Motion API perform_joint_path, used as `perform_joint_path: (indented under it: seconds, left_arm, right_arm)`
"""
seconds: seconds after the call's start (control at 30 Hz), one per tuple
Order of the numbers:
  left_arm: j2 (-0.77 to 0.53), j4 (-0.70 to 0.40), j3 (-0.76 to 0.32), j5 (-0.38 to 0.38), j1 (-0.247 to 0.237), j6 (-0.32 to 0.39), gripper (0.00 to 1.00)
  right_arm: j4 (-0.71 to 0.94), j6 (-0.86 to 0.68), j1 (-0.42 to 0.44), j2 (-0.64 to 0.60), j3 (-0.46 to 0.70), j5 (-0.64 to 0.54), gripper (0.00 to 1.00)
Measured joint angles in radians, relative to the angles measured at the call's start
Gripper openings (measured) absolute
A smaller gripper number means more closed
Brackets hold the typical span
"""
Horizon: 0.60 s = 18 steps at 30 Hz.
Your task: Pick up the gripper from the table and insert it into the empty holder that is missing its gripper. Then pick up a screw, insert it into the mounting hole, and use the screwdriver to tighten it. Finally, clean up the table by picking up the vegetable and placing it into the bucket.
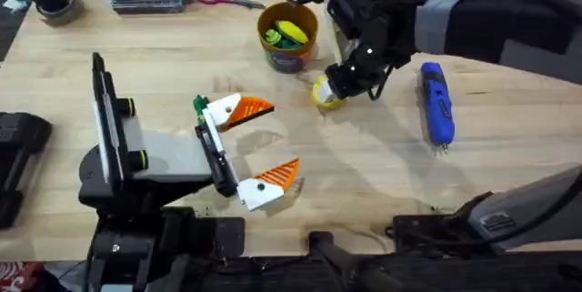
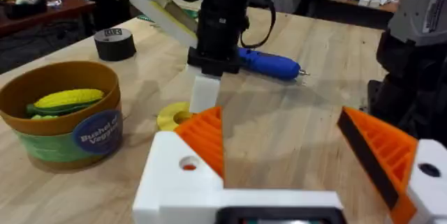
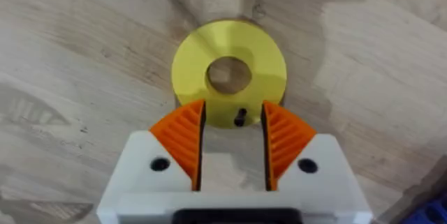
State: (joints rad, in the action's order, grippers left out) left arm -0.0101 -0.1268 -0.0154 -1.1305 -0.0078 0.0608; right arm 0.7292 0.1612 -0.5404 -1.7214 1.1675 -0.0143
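The table (image 1: 382,174) is bare between the left gripper (image 1: 264,142) and the screwdriver (image 1: 436,103), so a hand could pass there. Near the bucket (image 1: 288,35), the right gripper (image 1: 329,95) and yellow disc (image 1: 323,96) block the way.

Blue screwdriver (image 1: 436,104), yellow disc (image 3: 229,75), brown-orange bucket (image 1: 288,35) with green band, light wooden table (image 1: 364,174).

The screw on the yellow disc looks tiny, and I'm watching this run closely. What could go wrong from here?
1. The screw is small and sits on the yellow disc, between the fingers of the open right end effector; closing could flick it away.
2. The fingers may catch the disc instead and drag it across the table.
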Motion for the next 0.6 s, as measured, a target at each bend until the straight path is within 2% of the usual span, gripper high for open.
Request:
perform_joint_path:
  seconds: [0.4, 0.6]
  left_arm:
    - [0.000, 0.000, 0.000, 0.000, 0.000, 0.000, 0.985]
    - [0.000, 0.000, 0.000, 0.000, 0.000, 0.000, 0.985]
  right_arm:
    - [0.010, 0.000, 0.000, 0.000, 0.001, 0.000, 0.323]
    - [0.027, 0.000, 0.000, 0.000, 0.001, -0.024, 0.299]
